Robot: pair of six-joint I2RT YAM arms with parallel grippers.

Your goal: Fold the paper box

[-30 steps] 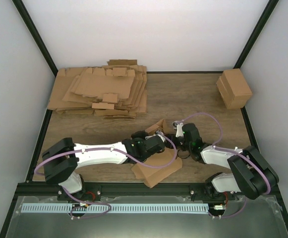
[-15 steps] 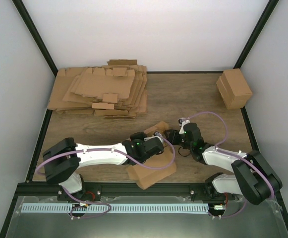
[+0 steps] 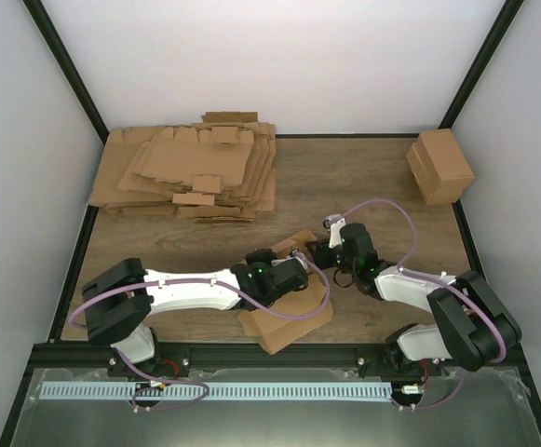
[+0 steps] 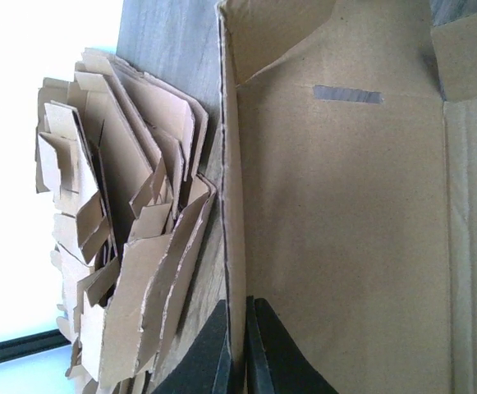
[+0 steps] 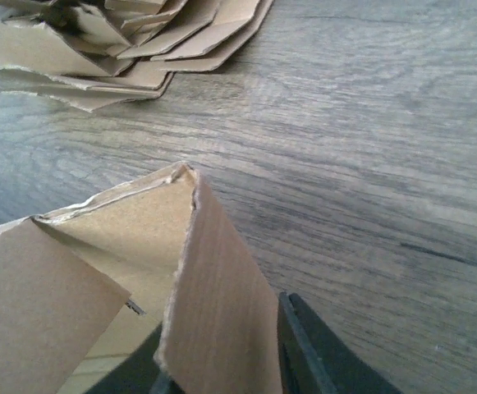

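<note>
Now the left arm grips paper box (image 3: 289,312) (mid-table).

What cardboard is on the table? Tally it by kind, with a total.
Part-folded paper box, held by the left arm: 1
Pile of flat sheets: 1
Blocky closed carton: 1
Total: 3

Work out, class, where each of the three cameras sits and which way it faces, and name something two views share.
Top external: above and behind the arms, looking down on the table, both arms, the paper box.
Left wrist: on the left arm, facing the pile of cardboard sheets; the left gripper pinches a box wall.
Right wrist: low on the right arm, looking over a box corner; right gripper fingers straddle a flap.
Shared: box and pile show in all three.
</note>
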